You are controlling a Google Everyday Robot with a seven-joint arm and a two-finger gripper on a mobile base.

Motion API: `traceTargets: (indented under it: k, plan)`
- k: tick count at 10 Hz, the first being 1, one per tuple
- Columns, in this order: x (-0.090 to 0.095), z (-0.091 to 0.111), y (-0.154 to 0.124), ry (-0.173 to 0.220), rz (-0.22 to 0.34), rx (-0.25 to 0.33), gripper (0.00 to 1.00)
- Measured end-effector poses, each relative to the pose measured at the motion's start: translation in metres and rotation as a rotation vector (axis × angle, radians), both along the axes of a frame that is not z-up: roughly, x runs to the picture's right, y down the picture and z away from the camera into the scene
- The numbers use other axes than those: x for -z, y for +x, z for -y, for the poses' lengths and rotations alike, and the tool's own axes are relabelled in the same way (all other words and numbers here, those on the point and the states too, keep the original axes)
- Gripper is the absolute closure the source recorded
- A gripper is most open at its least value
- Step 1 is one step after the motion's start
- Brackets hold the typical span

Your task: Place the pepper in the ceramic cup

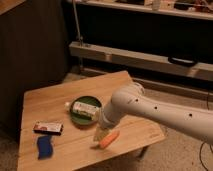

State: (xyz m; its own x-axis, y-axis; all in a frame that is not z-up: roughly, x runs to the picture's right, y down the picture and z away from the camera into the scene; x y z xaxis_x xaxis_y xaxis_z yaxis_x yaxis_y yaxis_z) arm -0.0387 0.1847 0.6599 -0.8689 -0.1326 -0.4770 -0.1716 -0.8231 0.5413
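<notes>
**Table**: light wooden slatted top that bears the plate, packet, pepper, snack bar and sponge.

**Green plate**: dark green and round, near the middle of the table. It serves as the reference for all places below.

**Packet**: pale and oblong with a green label, lying flat on the green plate. A small white end juts past the plate's picture-left rim.

**Pepper**: small, tapered and orange-red. It lies flat on the table in front of the green plate, off its near-right rim and clear of the plate. It lies slantwise, with one end raised toward picture-right. The stem end cannot be made out.

**Gripper**: pale, at the tip of the arm. It is held well above the tabletop, in the picture just in front of the green plate's near-right rim, immediately beside the pepper's picture-left end. Whether it touches the pepper cannot be told, nor whether it is open or closed.

**Arm**: white and rounded, with small dark dots. It enters from the picture-right edge and bends downward just right of the green plate.

**Snack bar**: flat wrapper in dark, red and white, lying to the front-left of the green plate and apart from it.

**Blue sponge**: lies farther front-left of the green plate, just beyond the snack bar.

**Metal rail**: pale and horizontal, well behind the green plate, past the table's far edge.
</notes>
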Motion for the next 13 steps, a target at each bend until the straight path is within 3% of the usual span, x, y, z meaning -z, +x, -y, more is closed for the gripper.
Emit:
traceTargets:
  k: [3,5,7,9,13]
  plan:
    - [-0.028,-0.024,0.012,0.006,0.066,0.051,0.38]
    - [-0.028,-0.024,0.013,0.009,0.066,0.056,0.38]
    - [-0.031,-0.032,0.006,0.018,0.070,0.135,0.38]
    - [-0.044,-0.056,0.003,0.030,0.085,0.203,0.38]
    - [-0.066,-0.104,0.013,0.014,0.109,0.248,0.38]
